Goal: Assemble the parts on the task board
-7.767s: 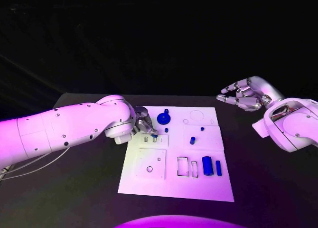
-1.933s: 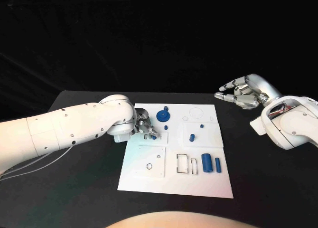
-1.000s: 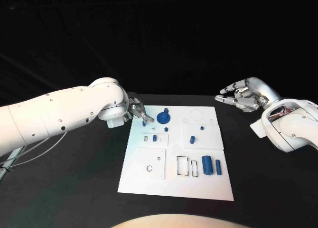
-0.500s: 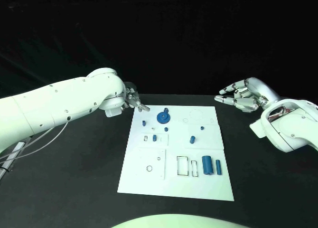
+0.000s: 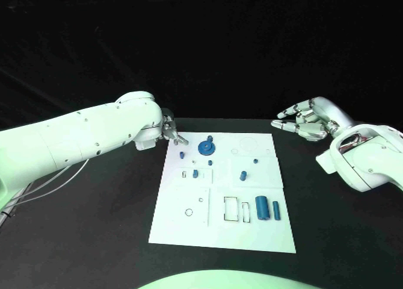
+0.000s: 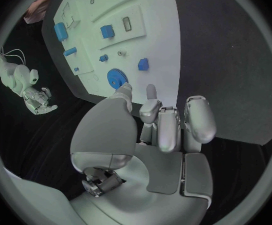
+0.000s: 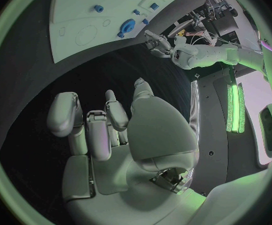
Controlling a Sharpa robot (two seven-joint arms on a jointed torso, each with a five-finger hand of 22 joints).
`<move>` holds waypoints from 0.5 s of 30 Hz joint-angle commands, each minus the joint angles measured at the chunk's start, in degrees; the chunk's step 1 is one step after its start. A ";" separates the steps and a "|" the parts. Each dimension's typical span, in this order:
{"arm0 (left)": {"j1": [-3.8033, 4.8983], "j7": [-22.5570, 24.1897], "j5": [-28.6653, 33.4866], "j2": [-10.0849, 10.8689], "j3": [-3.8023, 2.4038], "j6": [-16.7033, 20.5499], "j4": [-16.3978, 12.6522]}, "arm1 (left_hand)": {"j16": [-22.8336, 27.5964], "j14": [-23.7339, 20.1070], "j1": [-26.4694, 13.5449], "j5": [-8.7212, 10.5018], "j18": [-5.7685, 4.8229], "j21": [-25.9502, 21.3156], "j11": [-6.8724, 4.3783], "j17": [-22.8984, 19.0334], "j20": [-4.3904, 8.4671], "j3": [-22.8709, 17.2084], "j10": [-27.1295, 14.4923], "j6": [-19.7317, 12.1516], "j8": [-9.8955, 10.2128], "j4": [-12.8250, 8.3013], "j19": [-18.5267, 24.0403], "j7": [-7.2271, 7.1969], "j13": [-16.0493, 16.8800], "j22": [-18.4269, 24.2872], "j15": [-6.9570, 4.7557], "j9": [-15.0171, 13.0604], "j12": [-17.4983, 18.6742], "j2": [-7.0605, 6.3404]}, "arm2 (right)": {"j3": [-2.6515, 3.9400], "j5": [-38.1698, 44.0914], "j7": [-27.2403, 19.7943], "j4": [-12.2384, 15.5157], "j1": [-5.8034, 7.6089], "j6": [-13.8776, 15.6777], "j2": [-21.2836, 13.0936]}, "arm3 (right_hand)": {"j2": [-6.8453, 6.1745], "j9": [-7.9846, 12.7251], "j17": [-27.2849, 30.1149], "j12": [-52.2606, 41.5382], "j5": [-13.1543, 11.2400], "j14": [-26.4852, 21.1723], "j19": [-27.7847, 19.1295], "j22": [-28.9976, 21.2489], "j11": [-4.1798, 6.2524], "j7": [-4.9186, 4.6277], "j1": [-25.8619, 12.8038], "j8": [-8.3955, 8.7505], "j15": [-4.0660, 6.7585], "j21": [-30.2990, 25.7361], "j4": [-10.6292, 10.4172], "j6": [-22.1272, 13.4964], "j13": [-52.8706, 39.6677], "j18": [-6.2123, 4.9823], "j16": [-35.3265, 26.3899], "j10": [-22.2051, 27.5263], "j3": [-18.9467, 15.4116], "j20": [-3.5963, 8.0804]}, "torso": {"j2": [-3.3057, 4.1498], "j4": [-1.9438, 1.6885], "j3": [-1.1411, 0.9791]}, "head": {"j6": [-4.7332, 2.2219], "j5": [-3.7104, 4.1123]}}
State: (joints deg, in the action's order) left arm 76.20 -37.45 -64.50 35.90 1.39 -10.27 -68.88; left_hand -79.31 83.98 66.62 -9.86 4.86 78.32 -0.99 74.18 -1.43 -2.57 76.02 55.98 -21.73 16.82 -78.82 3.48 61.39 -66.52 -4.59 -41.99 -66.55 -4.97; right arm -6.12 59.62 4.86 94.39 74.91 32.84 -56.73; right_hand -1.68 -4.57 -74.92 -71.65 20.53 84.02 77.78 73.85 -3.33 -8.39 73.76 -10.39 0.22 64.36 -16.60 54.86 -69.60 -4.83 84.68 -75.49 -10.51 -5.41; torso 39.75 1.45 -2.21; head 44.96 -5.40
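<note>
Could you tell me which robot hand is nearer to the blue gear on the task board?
Left. The left robot hand hovers at the board's far left corner, close beside the blue gear; the right robot hand hangs off the task board, beyond its far right corner.

both hands (image 5: pixel 170 131) (image 5: pixel 305 122) empty, fingers apart

You've got no readable text anywhere here. The board (image 5: pixel 226 232) carries only outlines and cut-outs, no lettering. Nothing legible on the arms or table (image 5: pixel 97 229) either.

White task board (image 5: pixel 221 232) flat on table, blue parts (image 5: pixel 206 147) scattered
</note>
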 commanded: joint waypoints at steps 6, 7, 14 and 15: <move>-0.59 0.35 -0.02 -0.89 0.08 -3.26 1.19 | 0.19 2.33 -1.57 -0.24 0.01 -0.24 0.23 -0.10 -0.40 1.97 -0.34 0.63 1.03 0.02 0.12 -0.04 -0.19 0.09 0.33 1.35 0.06 0.95 | 0.00 0.00 -0.46 0.02 -0.10 -0.27 0.13 | 0.10 0.05 -5.13 0.06 -0.38 3.59 0.12 0.05 -0.12 0.20 -0.58 -0.26 0.52 -0.23 0.12 -0.24 -0.03 -0.70 -0.08 0.10 -0.33 0.06 | 0.01 -0.02 -0.05 | 0.26 -0.12; -0.63 0.34 0.14 -0.93 0.11 -3.51 1.26 | 0.19 2.33 -1.67 -0.24 0.02 -0.26 0.25 -0.11 -0.41 2.12 -0.39 0.64 1.12 0.01 0.13 -0.02 -0.23 0.11 0.34 1.50 0.09 1.06 | 0.00 -0.01 -0.46 0.02 -0.10 -0.27 0.13 | 0.10 0.05 -5.13 0.06 -0.38 3.59 0.12 0.05 -0.12 0.20 -0.58 -0.26 0.52 -0.23 0.12 -0.24 -0.03 -0.70 -0.08 0.10 -0.33 0.06 | -0.01 -0.02 -0.07 | 0.26 -0.13; -0.93 0.29 1.31 -1.18 0.24 -4.68 1.61 | 0.22 2.31 -1.96 -0.26 0.04 -0.33 0.34 -0.15 -0.46 2.64 -0.54 0.66 1.43 -0.01 0.20 0.06 -0.28 0.21 0.40 2.03 0.11 1.42 | 0.00 -0.06 -0.51 0.04 -0.13 -0.25 0.21 | 0.10 0.05 -5.13 0.06 -0.38 3.59 0.12 0.05 -0.12 0.20 -0.58 -0.26 0.52 -0.23 0.12 -0.24 -0.03 -0.70 -0.08 0.10 -0.33 0.06 | -0.03 -0.01 -0.04 | 0.38 -0.16; -0.94 0.29 1.43 -1.20 0.24 -4.80 1.63 | 0.22 2.31 -1.96 -0.26 0.04 -0.33 0.34 -0.15 -0.46 2.64 -0.54 0.66 1.43 -0.01 0.20 0.06 -0.28 0.21 0.40 2.03 0.11 1.42 | 0.00 -0.06 -0.53 0.06 -0.13 -0.25 0.20 | 0.12 0.05 -5.14 0.03 -0.39 3.59 0.13 0.07 -0.12 0.20 -0.59 -0.26 0.52 -0.20 0.11 -0.24 -0.06 -0.69 -0.08 0.07 -0.34 0.06 | -0.03 -0.01 -0.04 | 0.38 -0.17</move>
State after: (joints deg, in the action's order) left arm 75.27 -37.46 -64.18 34.88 1.63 -12.90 -67.26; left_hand -79.31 83.98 65.19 -9.86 4.85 78.32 -0.78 74.10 -1.64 -0.25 75.81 56.40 -20.50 16.81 -78.62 3.46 61.20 -66.38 -4.59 -40.01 -66.55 -3.54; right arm -6.13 59.48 4.81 94.39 74.83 32.84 -56.58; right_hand -1.68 -4.57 -74.91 -71.65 20.52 84.02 77.78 73.85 -3.33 -8.39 73.76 -10.39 0.22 64.36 -16.60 54.86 -69.61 -4.83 84.68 -75.49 -10.51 -5.41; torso 39.74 1.43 -2.26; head 45.31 -5.55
